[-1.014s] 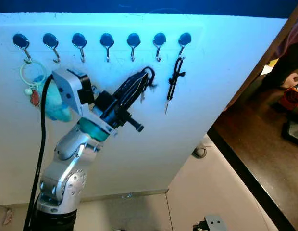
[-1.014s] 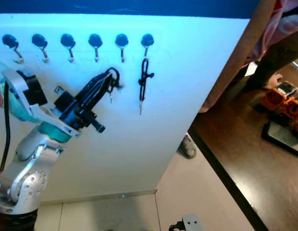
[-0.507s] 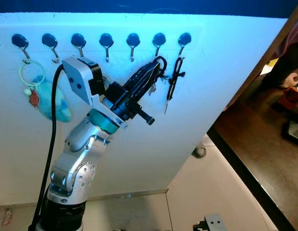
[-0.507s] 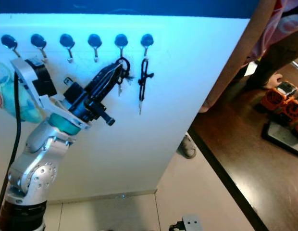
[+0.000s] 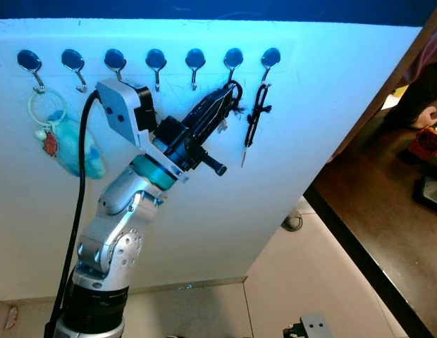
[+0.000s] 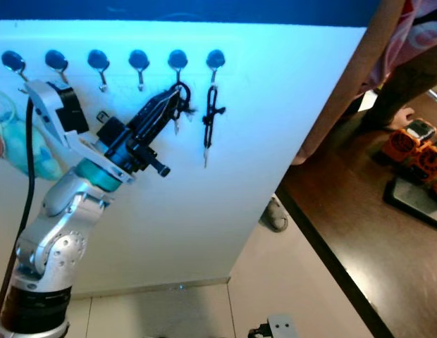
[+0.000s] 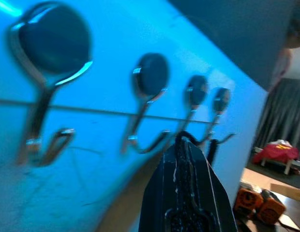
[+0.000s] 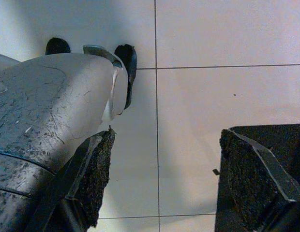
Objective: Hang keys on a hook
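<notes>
White wall panel [image 5: 289, 148] fills most of the head view, with a row of seven hooks [image 5: 156, 60] across the top. Far-left hook already carries a ring with a blue plush charm [image 5: 70, 144]; far-right hook [image 5: 269, 58] holds a dark key set [image 5: 255, 116].

We have the left arm raised from lower left, left gripper [image 5: 229, 95] up at centre-top of the frame. Its fingers are pinched together on the keys [image 5: 235, 90], ring loop sticking out past the tips. The loop sits right at the sixth hook [image 5: 233, 59], just below its round base.

In the left wrist view the ring [image 7: 185, 138] is level with the hook prongs, but we can't tell whether it's over a prong yet.

Right gripper [image 8: 162, 179] hangs idle over the floor tiles, jaws wide apart, nothing in them.

Progress, as we judge it: approach done, keys at the hook. Left: seat the loop, let go, back off.
</notes>
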`<state>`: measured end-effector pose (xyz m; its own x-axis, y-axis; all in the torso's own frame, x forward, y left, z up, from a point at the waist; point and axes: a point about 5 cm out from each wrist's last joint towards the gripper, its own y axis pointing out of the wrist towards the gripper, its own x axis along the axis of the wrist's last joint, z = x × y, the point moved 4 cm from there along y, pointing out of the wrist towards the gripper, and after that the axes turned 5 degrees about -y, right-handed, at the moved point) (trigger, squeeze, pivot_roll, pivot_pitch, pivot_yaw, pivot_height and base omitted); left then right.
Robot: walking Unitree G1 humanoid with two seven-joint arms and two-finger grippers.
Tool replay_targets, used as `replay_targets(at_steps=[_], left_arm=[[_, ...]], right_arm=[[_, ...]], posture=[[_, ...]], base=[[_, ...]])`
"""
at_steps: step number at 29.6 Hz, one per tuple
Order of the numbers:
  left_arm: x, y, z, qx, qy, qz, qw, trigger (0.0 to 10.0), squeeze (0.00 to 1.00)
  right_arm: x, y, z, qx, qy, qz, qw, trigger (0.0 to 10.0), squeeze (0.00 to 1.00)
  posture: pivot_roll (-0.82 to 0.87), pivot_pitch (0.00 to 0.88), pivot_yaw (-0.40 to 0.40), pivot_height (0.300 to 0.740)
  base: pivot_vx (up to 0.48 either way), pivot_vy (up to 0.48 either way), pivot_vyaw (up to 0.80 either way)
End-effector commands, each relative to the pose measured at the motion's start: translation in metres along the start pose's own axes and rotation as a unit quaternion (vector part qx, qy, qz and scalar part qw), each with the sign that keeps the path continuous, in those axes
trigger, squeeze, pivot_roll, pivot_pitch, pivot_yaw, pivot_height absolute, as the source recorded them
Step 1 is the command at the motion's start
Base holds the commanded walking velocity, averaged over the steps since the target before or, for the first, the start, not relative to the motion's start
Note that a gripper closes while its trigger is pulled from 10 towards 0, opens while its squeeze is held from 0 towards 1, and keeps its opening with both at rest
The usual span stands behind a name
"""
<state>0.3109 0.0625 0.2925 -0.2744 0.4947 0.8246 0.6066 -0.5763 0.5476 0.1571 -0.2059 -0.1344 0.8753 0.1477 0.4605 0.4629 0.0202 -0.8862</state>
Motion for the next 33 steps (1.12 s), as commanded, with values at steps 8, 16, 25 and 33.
replay_targets(at_steps=[8, 16, 25, 33], left_arm=[[-0.011, -0.003, 0.005, 0.013, -0.002, 0.023, 1.000, 10.0, 0.00], [-0.031, -0.016, 0.008, 0.019, -0.018, 0.054, 0.998, 10.0, 1.00], [-0.024, -0.025, 0.006, 0.000, -0.034, 0.037, 0.999, 10.0, 1.00], [-0.030, -0.048, -0.002, -0.049, -0.062, 0.063, 0.995, 10.0, 1.00]], right_arm=[[-0.014, 0.000, 0.020, 0.028, 0.011, 0.021, 0.999, 10.0, 0.00], [-0.015, 0.000, 0.020, 0.027, 0.012, 0.021, 0.999, 10.0, 0.00], [-0.014, 0.000, 0.020, 0.028, 0.012, 0.020, 0.999, 10.0, 0.00], [-0.013, 0.000, 0.021, 0.029, 0.011, 0.020, 0.999, 10.0, 0.00]], posture=[[0.04, 0.068, 0.061, 0.740], [0.04, 0.070, 0.059, 0.740], [0.04, 0.072, 0.053, 0.740], [0.05, 0.075, 0.054, 0.740]], base=[[0.000, 0.000, 0.00], [0.000, 0.000, 0.00], [0.000, 0.000, 0.00], [0.000, 0.000, 0.00]])
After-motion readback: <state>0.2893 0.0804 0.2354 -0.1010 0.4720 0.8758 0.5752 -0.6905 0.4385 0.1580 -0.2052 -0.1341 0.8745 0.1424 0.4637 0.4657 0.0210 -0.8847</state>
